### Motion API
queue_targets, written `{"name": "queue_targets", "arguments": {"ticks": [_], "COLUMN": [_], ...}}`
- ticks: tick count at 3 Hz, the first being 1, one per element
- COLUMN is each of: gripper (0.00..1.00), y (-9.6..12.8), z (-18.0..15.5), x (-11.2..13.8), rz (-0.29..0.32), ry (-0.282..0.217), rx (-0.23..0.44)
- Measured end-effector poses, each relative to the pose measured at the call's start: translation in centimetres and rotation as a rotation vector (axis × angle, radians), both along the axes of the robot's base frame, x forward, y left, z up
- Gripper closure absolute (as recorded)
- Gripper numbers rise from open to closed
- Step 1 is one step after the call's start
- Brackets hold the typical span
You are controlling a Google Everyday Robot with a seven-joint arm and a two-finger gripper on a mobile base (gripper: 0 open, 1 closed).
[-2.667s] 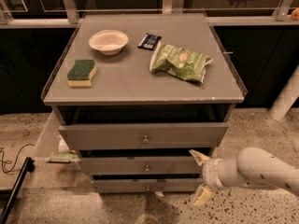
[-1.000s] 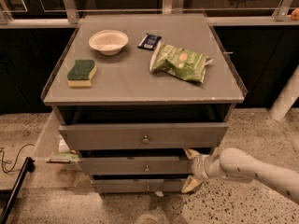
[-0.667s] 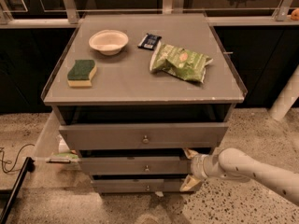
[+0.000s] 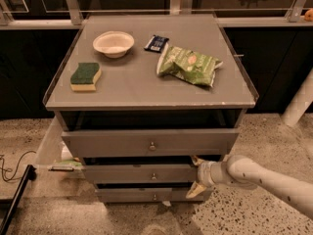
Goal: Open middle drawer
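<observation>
The middle drawer [image 4: 146, 173] is the medium-height grey front with a small round knob [image 4: 153, 176], between the taller top drawer [image 4: 146, 142] and the thin bottom drawer [image 4: 142, 195]. It is only slightly out, with a dark gap above it. My gripper [image 4: 195, 176] is at the right end of the middle drawer front. One pale finger [image 4: 197, 161] is above the front's top edge and the other is below its bottom edge. The fingers are spread. The white arm [image 4: 264, 177] reaches in from the lower right.
On the cabinet top [image 4: 132, 89] lie a white bowl [image 4: 113, 43], a green-and-yellow sponge [image 4: 85, 76], a green chip bag [image 4: 188, 65] and a dark snack packet [image 4: 156, 43]. A black cable [image 4: 12, 168] and a bar lie on the floor at left. A white post [image 4: 298, 106] stands at right.
My gripper has moved left and down from beside the cabinet to the right end of the middle drawer front. It has hardly moved over the last second. The drawers look unchanged.
</observation>
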State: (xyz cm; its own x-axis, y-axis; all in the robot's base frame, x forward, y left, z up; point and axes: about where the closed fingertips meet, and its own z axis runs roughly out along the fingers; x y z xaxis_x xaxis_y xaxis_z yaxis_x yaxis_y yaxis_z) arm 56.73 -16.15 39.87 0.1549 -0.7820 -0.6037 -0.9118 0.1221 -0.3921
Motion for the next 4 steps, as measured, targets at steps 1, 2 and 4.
{"name": "queue_targets", "arguments": {"ticks": [1, 2, 4], "gripper": [0.22, 0.46, 0.92], "y": [0.0, 0.8, -0.3], "z": [0.0, 1.1, 3.8], "x": [0.0, 0.1, -2.7], "rz": [0.001, 0.027, 0.043], "ry": [0.000, -0.013, -0.034], "rx": [0.000, 0.010, 0.061]}}
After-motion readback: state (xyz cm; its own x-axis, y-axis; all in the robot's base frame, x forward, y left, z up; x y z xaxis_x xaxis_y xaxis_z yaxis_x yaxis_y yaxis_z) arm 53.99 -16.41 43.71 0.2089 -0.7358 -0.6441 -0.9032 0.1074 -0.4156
